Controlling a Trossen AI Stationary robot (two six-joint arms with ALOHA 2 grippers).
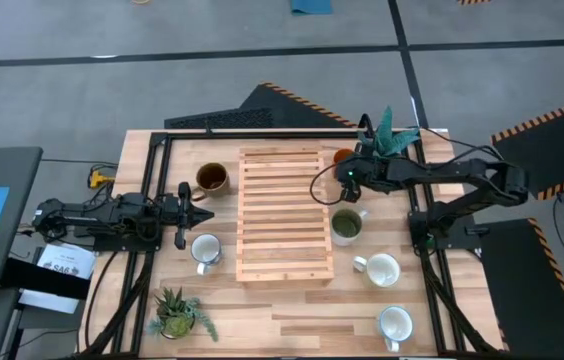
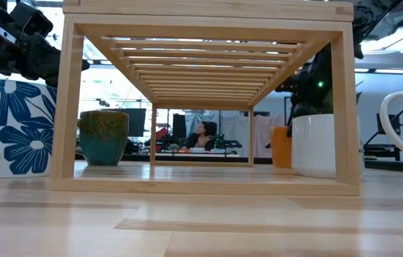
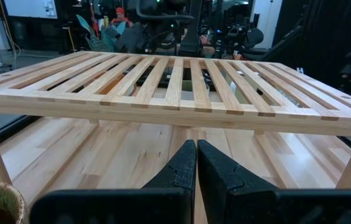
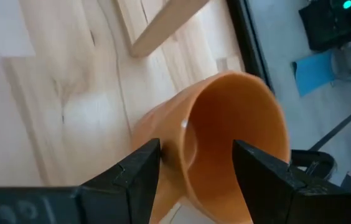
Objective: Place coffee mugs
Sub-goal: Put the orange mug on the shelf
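The table (image 1: 292, 320) of pale wood carries a slatted wooden rack (image 1: 284, 213) at its middle, with the arms and mugs spread to either side.

The left arm (image 1: 102, 218) lies low at the table's left side, its gripper (image 1: 205, 213) pointing at the rack's left edge with the fingers (image 3: 185, 171) pressed together, holding nothing. The right arm (image 1: 462, 185) reaches in from the right toward the rack's far right corner. Its gripper (image 4: 195, 163) hangs over the orange mug (image 4: 225, 134) with the jaws half open — one finger on each side of the near wall, neither clearly touching it.

The orange mug stands on the table just off the rack's far right corner. The green mug (image 1: 346, 225) stands beside the rack's right edge, and two white mugs follow toward the near right corner — one (image 1: 382, 269) near the rack's near right corner, one (image 1: 395, 323) closer to the table's edge. On the left, the brown mug (image 1: 212, 179) stands near the rack's far left corner and another white mug (image 1: 205, 250) sits near the left edge, just beside the left gripper.

A small plant (image 1: 175, 313) sits at the near left, and another plant (image 1: 390, 132) at the far right behind the right gripper.
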